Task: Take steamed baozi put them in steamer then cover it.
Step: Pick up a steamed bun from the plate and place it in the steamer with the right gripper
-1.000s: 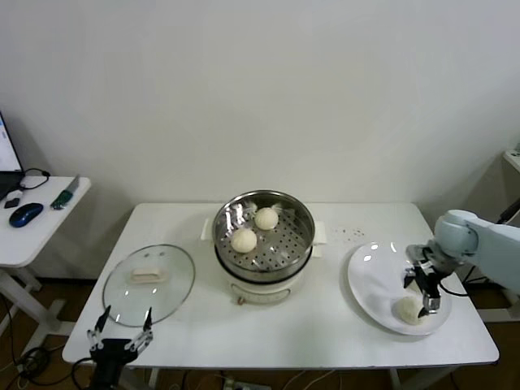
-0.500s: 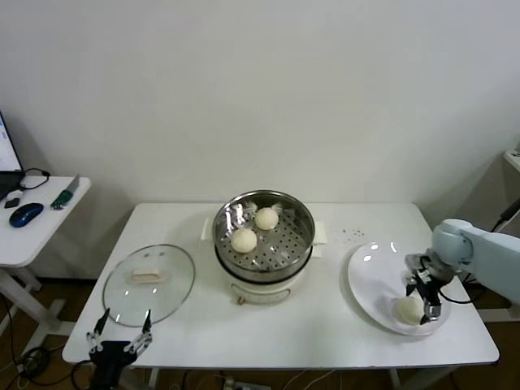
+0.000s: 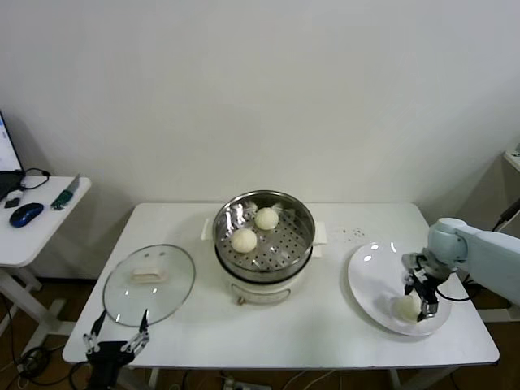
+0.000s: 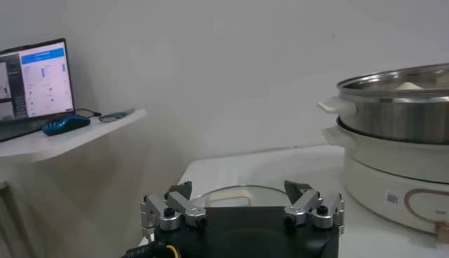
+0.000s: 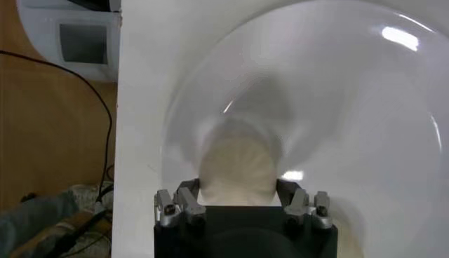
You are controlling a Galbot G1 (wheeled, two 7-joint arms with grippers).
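Note:
Two steamed baozi (image 3: 405, 308) lie on the white plate (image 3: 372, 276) at the table's right. My right gripper (image 3: 413, 307) is down over one, fingers pressed against both its sides; the right wrist view shows the baozi (image 5: 237, 168) filling the gap of the gripper (image 5: 237, 191). Two baozi (image 3: 244, 240) (image 3: 266, 218) sit in the steel steamer (image 3: 264, 266) at the table's middle. The glass cover (image 3: 130, 296) lies flat at the left. My left gripper (image 3: 120, 335) hangs open at the front edge near it, also seen as the gripper (image 4: 239, 191) with the cover (image 4: 224, 199) beyond.
The steamer (image 4: 400, 105) rests on a white pot base (image 4: 393, 172). A side table (image 3: 32, 231) at the far left carries a blue mouse (image 3: 26, 214) and a laptop (image 4: 35, 80). The plate reaches close to the table's front right edge.
My right gripper lowered onto a baozi on the plate and its fingers closed in from wide open to touch its sides. The left arm stayed put.

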